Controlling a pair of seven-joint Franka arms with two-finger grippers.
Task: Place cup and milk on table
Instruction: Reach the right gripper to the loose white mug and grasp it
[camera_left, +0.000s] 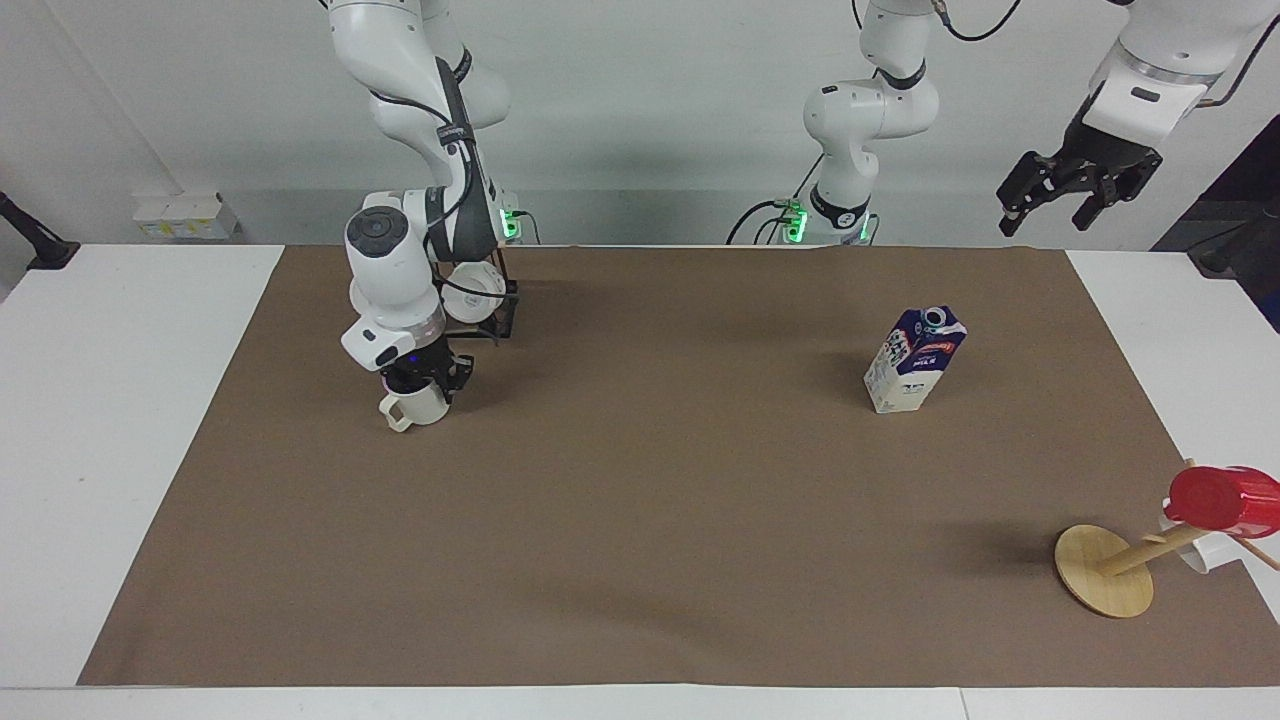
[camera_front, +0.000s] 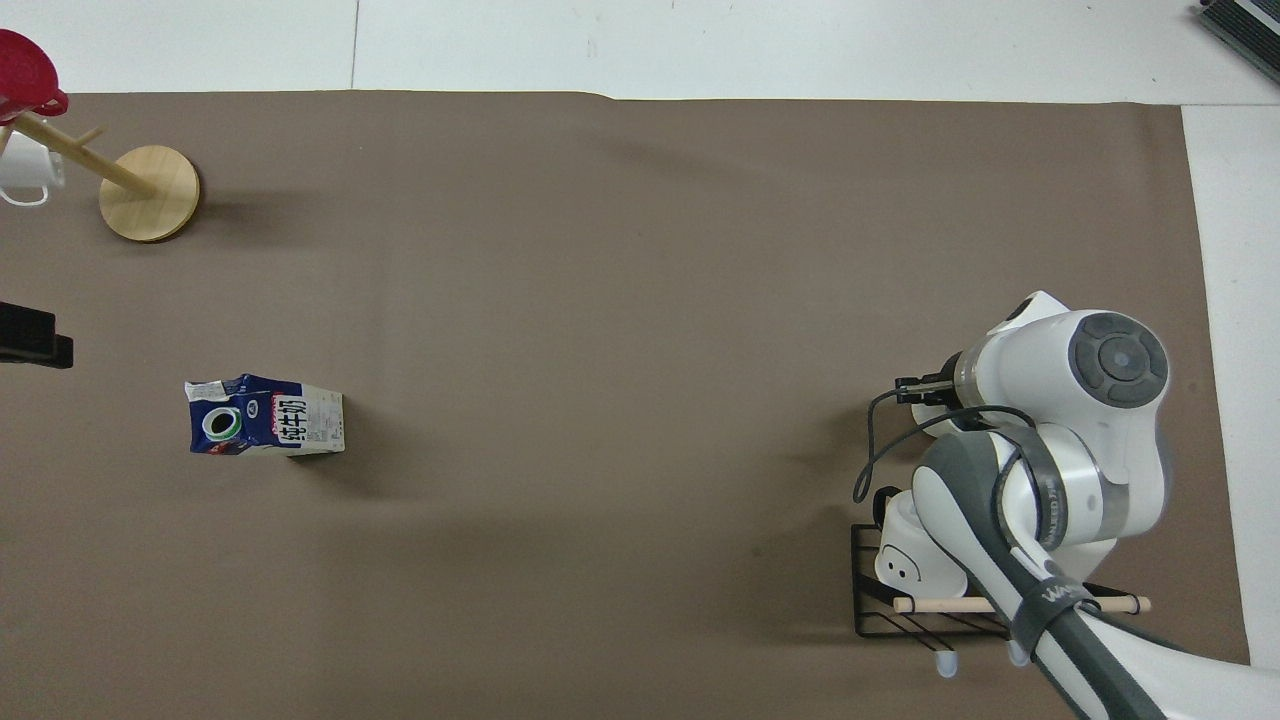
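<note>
The cup (camera_left: 422, 408) stands on the table's (camera_left: 120, 420) brown sheet (camera_left: 640, 520) at nine o'clock, the right gripper (camera_left: 425, 380) closing on its rim. The milk (camera_left: 915, 360) stands at three o'clock. The left gripper (camera_left: 1078, 190) hangs open at one o'clock.

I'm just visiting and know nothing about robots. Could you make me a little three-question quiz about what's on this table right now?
1. True or false: the milk carton lies flat on the brown sheet.
2. Which is the right gripper at? A) the cup B) the carton C) the red cup
3. Fill in: the left gripper hangs in the air, open and holding ____.

Key
1. False: it stands upright, toward the left arm's end of the table.
2. A: it is down at the cup's rim, which stands on the sheet beside the black wire rack.
3. Nothing; that arm waits.
</note>
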